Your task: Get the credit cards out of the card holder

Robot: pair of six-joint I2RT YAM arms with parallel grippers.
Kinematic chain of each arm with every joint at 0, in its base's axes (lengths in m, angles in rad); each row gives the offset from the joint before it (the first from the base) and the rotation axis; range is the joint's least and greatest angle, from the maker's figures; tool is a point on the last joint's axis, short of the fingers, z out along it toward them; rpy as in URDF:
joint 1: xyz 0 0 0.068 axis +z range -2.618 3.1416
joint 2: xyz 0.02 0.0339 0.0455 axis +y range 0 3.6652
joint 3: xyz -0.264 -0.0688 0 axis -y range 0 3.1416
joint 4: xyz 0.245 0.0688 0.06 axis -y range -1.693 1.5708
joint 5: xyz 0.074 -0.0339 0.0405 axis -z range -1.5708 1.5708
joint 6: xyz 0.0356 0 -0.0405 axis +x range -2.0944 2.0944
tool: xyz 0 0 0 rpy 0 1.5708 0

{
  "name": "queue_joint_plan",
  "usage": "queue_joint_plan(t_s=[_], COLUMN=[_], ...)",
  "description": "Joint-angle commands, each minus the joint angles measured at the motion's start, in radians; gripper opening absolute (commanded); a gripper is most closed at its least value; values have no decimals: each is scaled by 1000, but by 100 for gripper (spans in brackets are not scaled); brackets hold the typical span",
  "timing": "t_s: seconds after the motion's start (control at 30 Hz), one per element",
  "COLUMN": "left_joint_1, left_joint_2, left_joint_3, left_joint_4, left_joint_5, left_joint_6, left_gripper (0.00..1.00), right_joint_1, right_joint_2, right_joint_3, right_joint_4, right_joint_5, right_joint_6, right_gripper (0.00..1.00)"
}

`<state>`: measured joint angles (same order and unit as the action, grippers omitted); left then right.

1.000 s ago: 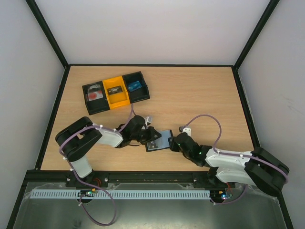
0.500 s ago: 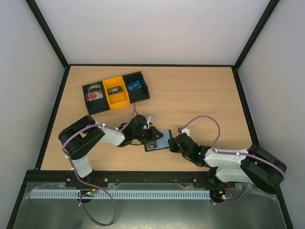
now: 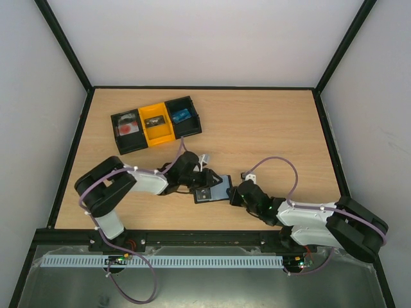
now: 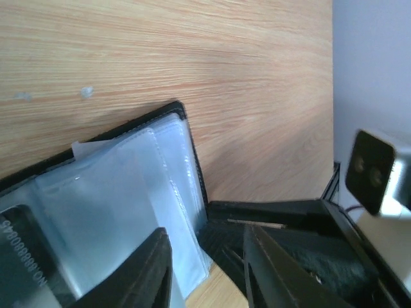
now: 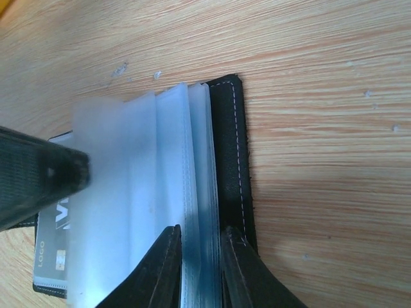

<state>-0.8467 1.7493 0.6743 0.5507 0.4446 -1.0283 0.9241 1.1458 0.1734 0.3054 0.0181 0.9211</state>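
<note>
The black card holder point(image 3: 214, 190) lies open on the table between my two grippers, its clear sleeves point(image 5: 138, 192) fanned out. A dark credit card point(image 4: 26, 260) shows through a sleeve; in the right wrist view a credit card point(image 5: 52, 247) with a printed logo sits in the lowest sleeve. My right gripper point(image 5: 201, 273) is shut on the stack of sleeves beside the black cover point(image 5: 228, 147). My left gripper point(image 4: 205, 276) stands open over the sleeves' edge point(image 4: 186, 212), one finger point(image 4: 144, 276) above the plastic, the other point(image 4: 276, 269) close to the right gripper's body.
A black-and-yellow three-compartment tray point(image 3: 156, 124) with small items stands at the back left. Black frame rails and white walls border the wooden table point(image 3: 270, 128). Cables loop above both arms.
My right gripper's jaws have closed onto the sleeves. The left jaws have parted, and the left wrist has shifted slightly toward the holder.
</note>
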Motion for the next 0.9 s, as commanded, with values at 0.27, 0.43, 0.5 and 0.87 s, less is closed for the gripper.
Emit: queue_joint_plan(t_s=[0.27,0.43,0.5,0.87], left_joint_1=[56,95,115,184], left_joint_2=[-334,-388,-401,-389], left_joint_3=[34,-59,-106,-239], left_joint_4=[-381,-366,-318,-149], left_joint_5=[-186,-184,-151,-8], left_joint_6=[144,126,111,59], left_gripper=[46,48,48,48], right_joint_1=[1,2,1,2], right_joint_2=[-32,-75,-115,-178], right_joint_3=[-32,-4,15,106], right_joint_4=[-13,-85,-125,-131], right_joint_5=[16,30,35,-73], right_joint_6=[15,14,6,1], right_gripper=[17,21,23,24])
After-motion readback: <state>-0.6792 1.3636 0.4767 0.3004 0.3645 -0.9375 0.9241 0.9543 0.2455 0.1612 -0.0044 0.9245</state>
